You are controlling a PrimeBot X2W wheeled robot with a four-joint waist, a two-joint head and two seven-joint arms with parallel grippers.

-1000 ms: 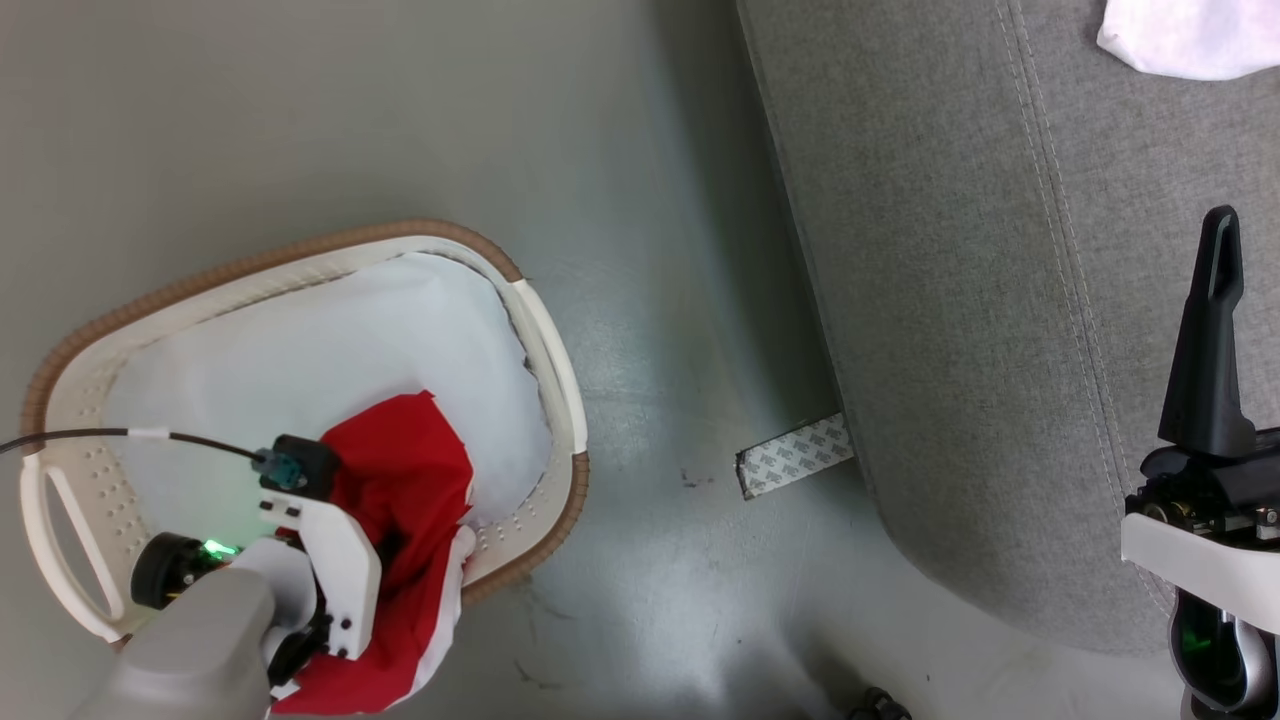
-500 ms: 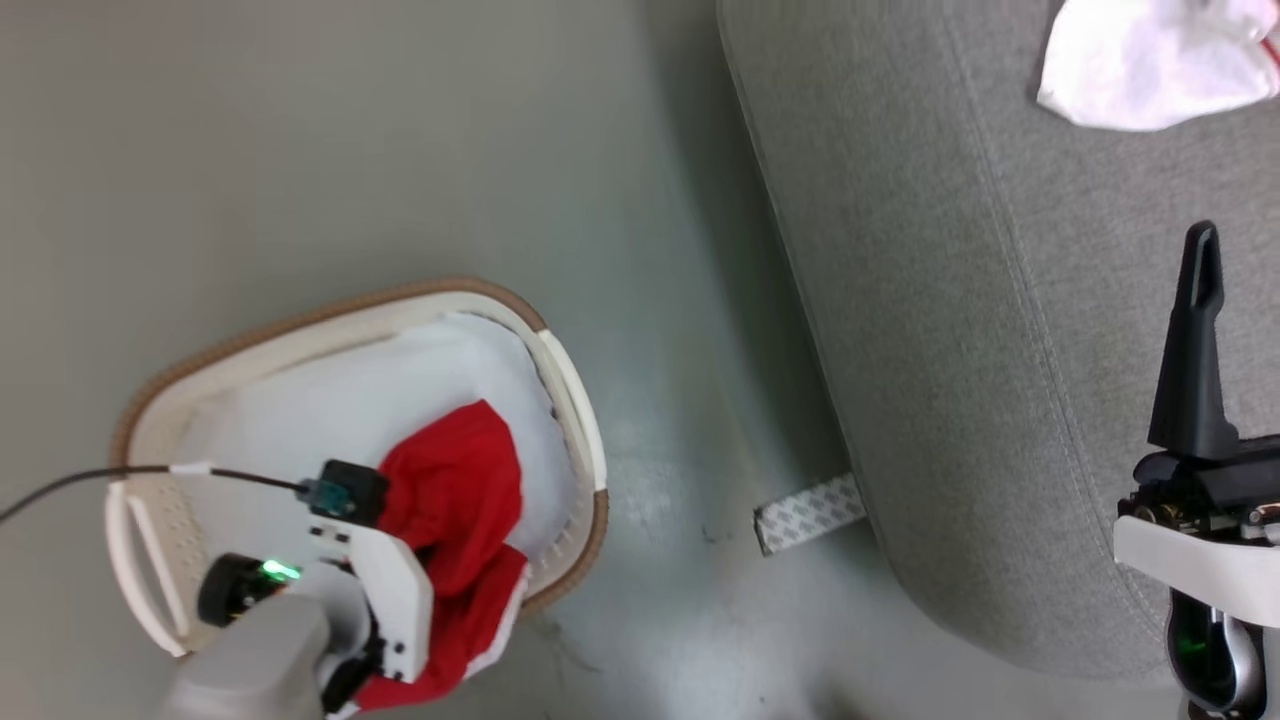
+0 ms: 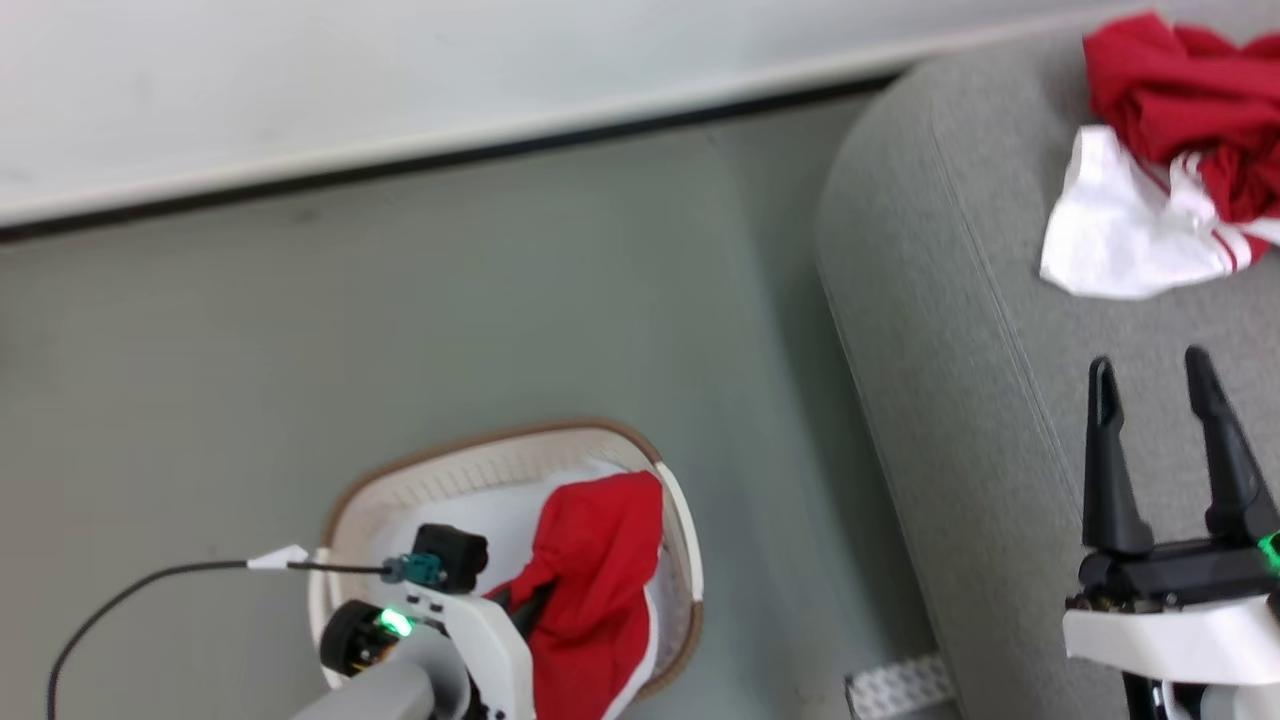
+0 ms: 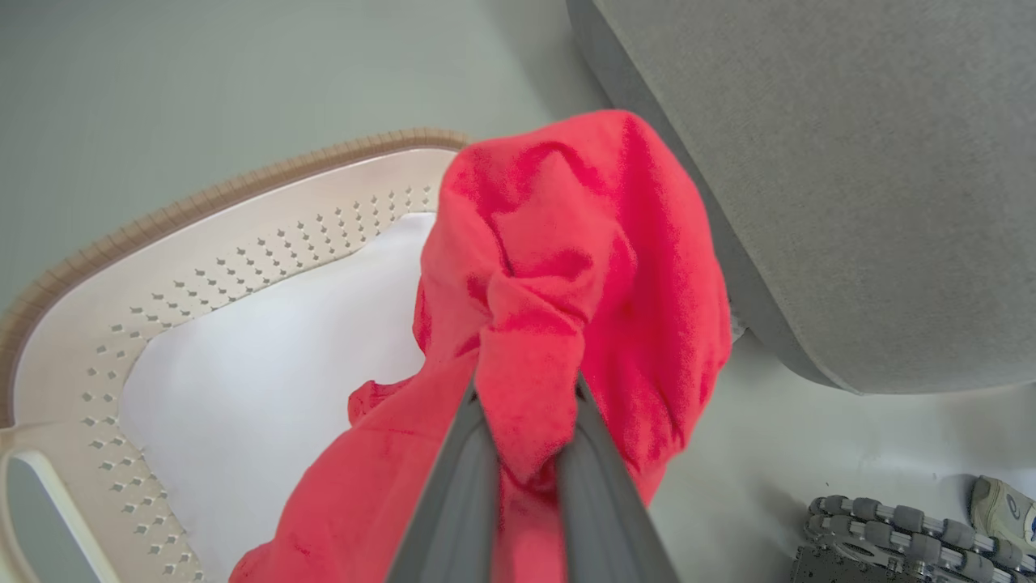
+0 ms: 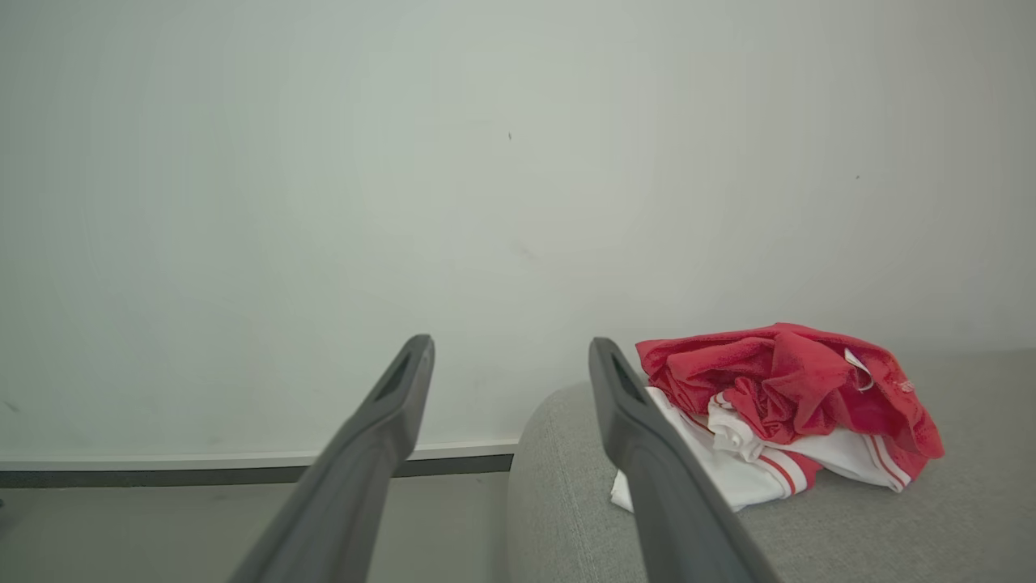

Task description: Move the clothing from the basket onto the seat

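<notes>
A red piece of clothing (image 3: 590, 590) hangs over the cream basket (image 3: 500, 470) on the floor, bunched between the fingers of my left gripper (image 4: 526, 389), which is shut on it. In the left wrist view that clothing (image 4: 566, 267) is lifted above the basket (image 4: 243, 235), whose bottom is white. A second red and white garment (image 3: 1170, 160) lies crumpled on the grey seat (image 3: 960, 330). My right gripper (image 3: 1150, 375) hovers open over the seat, with nothing between its fingers. The right wrist view shows that gripper (image 5: 510, 348) open, the garment (image 5: 785, 397) lying on the seat (image 5: 890, 526) to its right.
A pale wall with a dark baseboard (image 3: 450, 160) runs behind the basket and the seat. A strip of patterned tape (image 3: 900, 685) lies on the floor by the seat's base. A tracked wheel part (image 4: 890, 534) and a shoe (image 4: 1004, 510) show near the seat.
The camera has tilted up, bringing the wall and the seat's garment into view. My left gripper has shut on the red clothing and raised it above the basket. Both right fingers now show.
</notes>
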